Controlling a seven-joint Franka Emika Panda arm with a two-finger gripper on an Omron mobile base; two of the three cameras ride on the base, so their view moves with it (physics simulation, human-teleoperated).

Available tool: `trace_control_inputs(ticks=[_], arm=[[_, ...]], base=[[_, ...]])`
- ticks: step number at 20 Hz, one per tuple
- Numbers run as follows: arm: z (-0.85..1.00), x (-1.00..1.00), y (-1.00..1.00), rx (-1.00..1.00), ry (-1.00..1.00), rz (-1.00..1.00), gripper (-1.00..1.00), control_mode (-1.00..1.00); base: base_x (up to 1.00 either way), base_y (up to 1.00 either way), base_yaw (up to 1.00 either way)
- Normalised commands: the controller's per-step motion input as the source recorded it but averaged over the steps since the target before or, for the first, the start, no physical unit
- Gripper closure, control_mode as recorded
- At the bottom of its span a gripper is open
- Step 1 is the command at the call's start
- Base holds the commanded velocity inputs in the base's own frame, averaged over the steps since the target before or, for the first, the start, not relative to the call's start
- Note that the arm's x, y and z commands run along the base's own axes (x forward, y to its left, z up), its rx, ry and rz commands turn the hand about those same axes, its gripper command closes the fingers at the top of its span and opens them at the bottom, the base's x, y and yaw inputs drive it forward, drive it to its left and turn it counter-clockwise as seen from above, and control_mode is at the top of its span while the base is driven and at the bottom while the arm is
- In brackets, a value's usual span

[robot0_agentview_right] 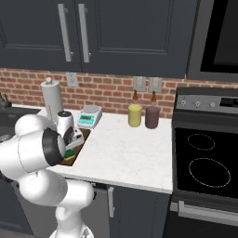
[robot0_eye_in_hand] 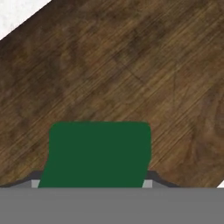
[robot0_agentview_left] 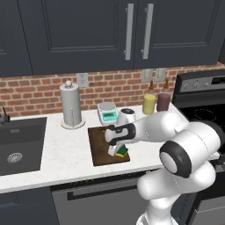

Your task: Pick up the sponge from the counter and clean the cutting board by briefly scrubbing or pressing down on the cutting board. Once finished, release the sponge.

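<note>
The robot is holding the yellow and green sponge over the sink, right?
Not over the sink. The gripper holds the sponge over the brown cutting board, as the left base view shows. The hand view shows the same, with wood grain behind the sponge. The sink is off to the side, across the white counter.

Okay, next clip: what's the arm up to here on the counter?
The white arm is reaching down over the cutting board, with its pincer closed on the sponge. The sponge sits low over the board's near right corner, green side facing the camera in the hand view. Whether it presses on the board cannot be told. A scale and a paper towel roll stand behind.
</note>
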Motion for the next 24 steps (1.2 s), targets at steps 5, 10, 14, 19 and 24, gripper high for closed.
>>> trace_control_inputs(ticks=[5,10,14,19,24], arm=[[-0.02,0.26,0.0,0.0,-0.02,0.0,1.0,-1.0],[-0.02,0.36,0.0,0.0,-0.01,0.0,1.0,-1.0],[-0.04,0.41,0.0,0.0,-0.02,0.0,1.0,-1.0],[-0.04,0.42,0.0,0.0,-0.03,-0.01,1.0,-1.0],[-0.02,0.43,0.0,0.0,-0.03,-0.01,1.0,-1.0]], base=[[0.0,0.0,0.0],[0.0,0.0,0.0],[0.0,0.0,0.0],[0.0,0.0,0.0],[0.0,0.0,0.0]])
